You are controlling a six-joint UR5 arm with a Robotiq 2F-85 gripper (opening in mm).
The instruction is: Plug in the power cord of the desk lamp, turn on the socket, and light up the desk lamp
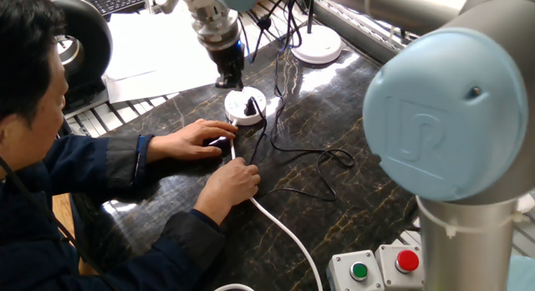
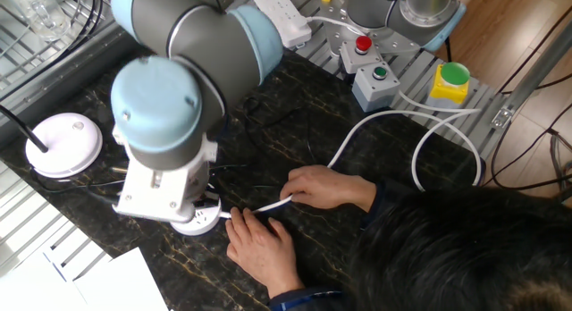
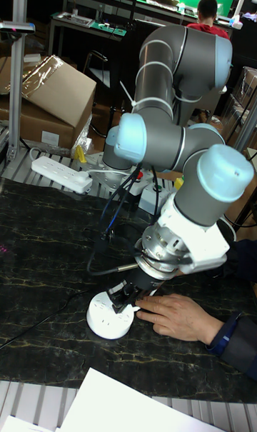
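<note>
The round white socket [image 1: 244,106] lies on the dark marble table, with the small black plug [image 1: 251,107] of the power cord [image 1: 322,160] standing in its top. My gripper [image 1: 228,77] hangs just above the socket's far left rim, fingers close together and holding nothing. In the tall fixed view the gripper [image 3: 126,295] tips down onto the socket [image 3: 109,318] at its right edge. In the other fixed view my wrist covers most of the socket [image 2: 204,223]. The desk lamp's white disc base [image 1: 316,47] [image 2: 63,143] stands farther off.
A person's two hands [image 1: 219,161] rest on the table just in front of the socket, pinching its thick white cable [image 1: 282,230]. A button box [image 1: 380,268] sits at the near right. A white power strip [image 3: 61,173] lies behind the arm. Paper sheets [image 1: 159,48] lie at the far left.
</note>
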